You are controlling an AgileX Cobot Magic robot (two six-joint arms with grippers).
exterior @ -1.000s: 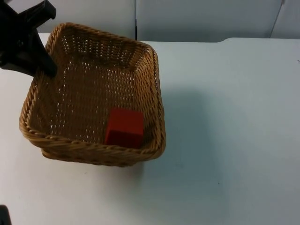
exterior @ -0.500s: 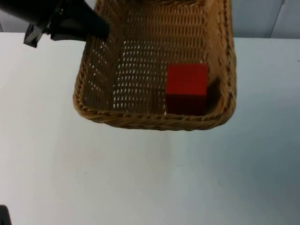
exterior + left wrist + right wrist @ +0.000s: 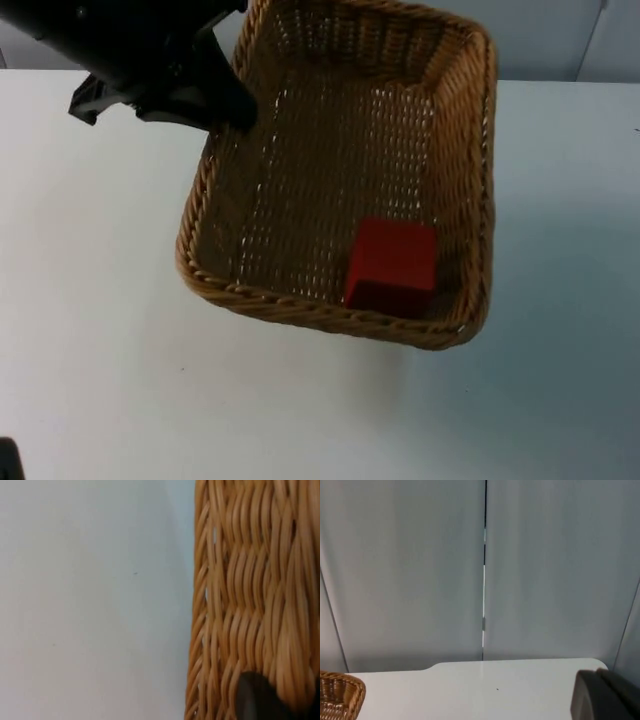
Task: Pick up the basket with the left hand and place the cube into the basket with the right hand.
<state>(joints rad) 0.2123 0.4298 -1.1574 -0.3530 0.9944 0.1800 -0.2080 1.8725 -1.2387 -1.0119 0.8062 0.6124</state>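
Already the red cube [image 3: 391, 266] sits inside the tan woven wicker basket [image 3: 340, 300], near its front-right corner. Left gripper [image 3: 232, 108] fingers pinch the basket's left rim, held above the white table [image 3: 100, 380]. Right gripper [image 3: 605, 697] waits w/ fingers shut. Task looks done.

The basket [image 3: 340, 170], a rectangular tan wicker one with an open weave, sits in the upper middle of the top view, tilted, its far end toward the top edge. The cube [image 3: 392, 265], red, rests inside on its floor, in the near right corner.
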